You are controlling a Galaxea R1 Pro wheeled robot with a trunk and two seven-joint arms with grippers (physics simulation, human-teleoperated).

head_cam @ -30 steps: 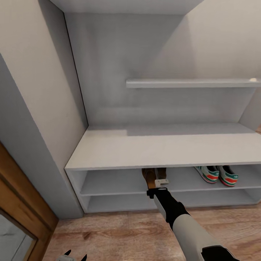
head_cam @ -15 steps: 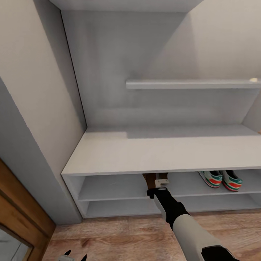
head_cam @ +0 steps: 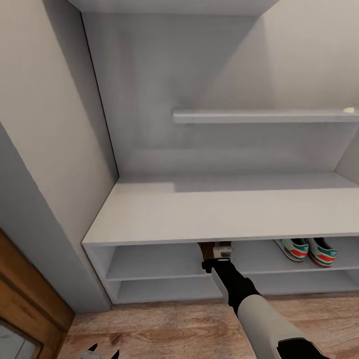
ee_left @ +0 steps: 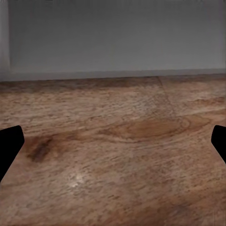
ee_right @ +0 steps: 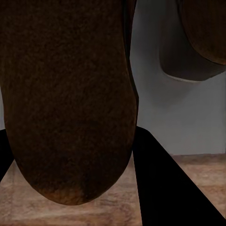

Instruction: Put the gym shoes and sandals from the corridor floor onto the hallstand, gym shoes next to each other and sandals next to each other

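While the right arm reaches forward under the bench top of the light-grey hallstand, its right gripper sits at the mouth of the upper open shelf, clamped on a brown sandal that pokes into the shelf beneath the bench edge. From the right wrist camera, the dark brown sole of that sandal looms large between the black fingers, its rounded end hanging above the wood-grain floor, while the rounded end of a second brown sandal shows just beside it against the grey shelf; whether that one rests flat on the shelf cannot be told.

Further along the same upper shelf, toward the robot's right, the two gym shoes stand side by side, heels out, their teal-and-orange backs facing the corridor, well apart from the sandal in the gripper. The lower shelf of the rack runs beneath them, and a staggered upper shelf crosses the back wall above the bench.

The left gripper hangs low at the head view's bottom edge, over the light-brown corridor floor. From its own wrist camera, the two black fingertips sit wide apart at either edge, spread and holding nothing, with bare planks between them and a grey wall beyond. A wooden door frame edges the scene at the robot's left.
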